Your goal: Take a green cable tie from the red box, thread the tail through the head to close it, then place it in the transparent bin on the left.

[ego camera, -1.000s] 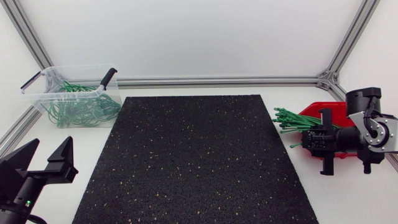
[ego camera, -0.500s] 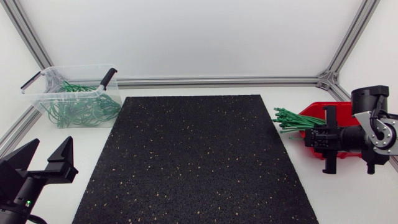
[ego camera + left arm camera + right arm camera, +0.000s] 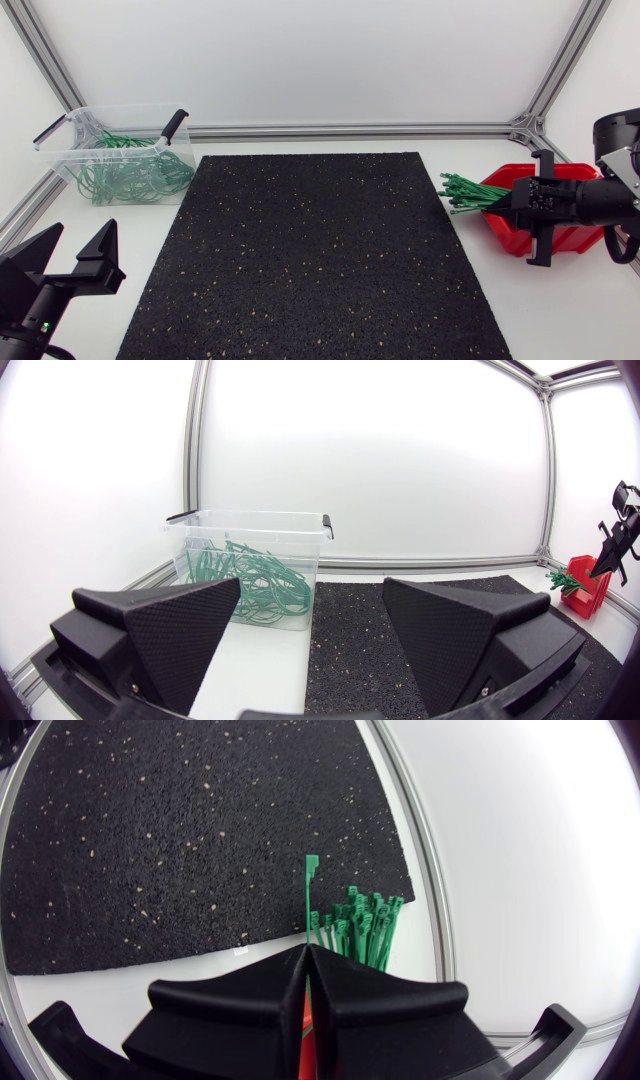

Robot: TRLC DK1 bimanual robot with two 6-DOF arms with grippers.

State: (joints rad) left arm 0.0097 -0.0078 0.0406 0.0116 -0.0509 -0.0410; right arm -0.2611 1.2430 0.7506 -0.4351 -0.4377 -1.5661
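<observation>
While right gripper (image 3: 305,952) hung over red box (image 3: 575,240), fingers were pressed together on single green cable tie (image 3: 309,900), head end poking past tips. Loose tie bundle (image 3: 465,192) fanned over box rim toward black mat (image 3: 320,260). Left gripper (image 3: 80,238) gaped wide, empty, beside mat. Transparent bin (image 3: 70,150), looped ties inside, sat well apart, far left.

Robot lab bench: aluminium frame (image 3: 350,130), white panels (image 3: 300,60), black speckled mat (image 3: 310,260).

Green cable ties (image 3: 465,192) in red box (image 3: 575,240)
</observation>
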